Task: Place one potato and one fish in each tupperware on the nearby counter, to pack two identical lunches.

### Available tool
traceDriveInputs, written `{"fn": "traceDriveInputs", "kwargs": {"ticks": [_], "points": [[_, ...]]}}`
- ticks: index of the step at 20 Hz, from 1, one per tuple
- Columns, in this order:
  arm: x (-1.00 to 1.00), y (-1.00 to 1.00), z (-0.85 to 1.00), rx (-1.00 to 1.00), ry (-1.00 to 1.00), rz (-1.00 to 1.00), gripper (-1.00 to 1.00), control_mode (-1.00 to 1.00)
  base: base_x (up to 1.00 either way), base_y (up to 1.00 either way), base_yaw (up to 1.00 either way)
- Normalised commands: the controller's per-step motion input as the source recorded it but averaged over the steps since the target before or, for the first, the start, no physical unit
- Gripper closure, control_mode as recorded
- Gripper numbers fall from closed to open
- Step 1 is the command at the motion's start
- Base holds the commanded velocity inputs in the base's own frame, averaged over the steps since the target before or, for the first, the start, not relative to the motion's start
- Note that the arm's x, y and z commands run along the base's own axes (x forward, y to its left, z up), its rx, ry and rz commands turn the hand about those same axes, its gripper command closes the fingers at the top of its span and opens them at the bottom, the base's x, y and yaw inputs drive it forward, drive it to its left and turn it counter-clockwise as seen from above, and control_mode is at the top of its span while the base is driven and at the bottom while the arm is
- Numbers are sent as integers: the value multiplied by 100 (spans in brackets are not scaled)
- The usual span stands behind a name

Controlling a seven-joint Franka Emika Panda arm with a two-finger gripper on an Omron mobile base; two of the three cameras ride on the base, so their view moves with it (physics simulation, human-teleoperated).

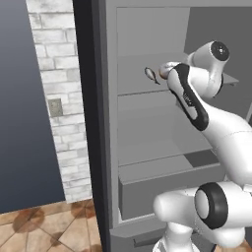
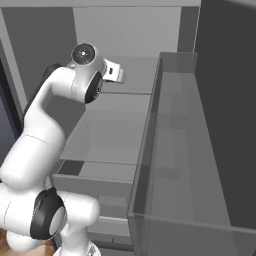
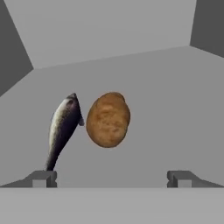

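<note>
A brown potato [image 3: 108, 119] lies on a grey fridge shelf [image 3: 162, 96], and a dark silvery fish [image 3: 63, 127] lies just to its left, almost touching it. My gripper [image 3: 111, 178] is open, a short way in front of both. Its two fingertips [image 3: 43, 178] stand wide apart with nothing between them, and the potato lies roughly on the line between them. From the left base the fish [image 1: 150, 75] sits on the upper shelf, with a bit of the potato [image 1: 163, 72] showing past my forearm. The tupperware and the counter are out of view.
The open fridge has more grey shelves [image 1: 147, 157] below and a drawer [image 1: 147, 192] at the bottom. Its door with a deep bin [image 2: 185, 150] stands close on the right. A white brick wall [image 1: 54, 74] is to the left.
</note>
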Motion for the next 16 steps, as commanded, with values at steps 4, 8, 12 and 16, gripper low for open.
{"fn": "traceDriveInputs", "kwargs": {"ticks": [4, 8, 12, 16], "points": [[52, 7, 0, 0, 0, 0, -100, -100, 0, 0, 0], [48, 8, -2, 0, 0, 0, -100, -100, 0, 0, 0], [30, 4, -12, 0, 0, 0, -100, -100, 0, 0, 0], [13, 0, -15, 0, 0, 0, -100, -100, 0, 0, 0]]}}
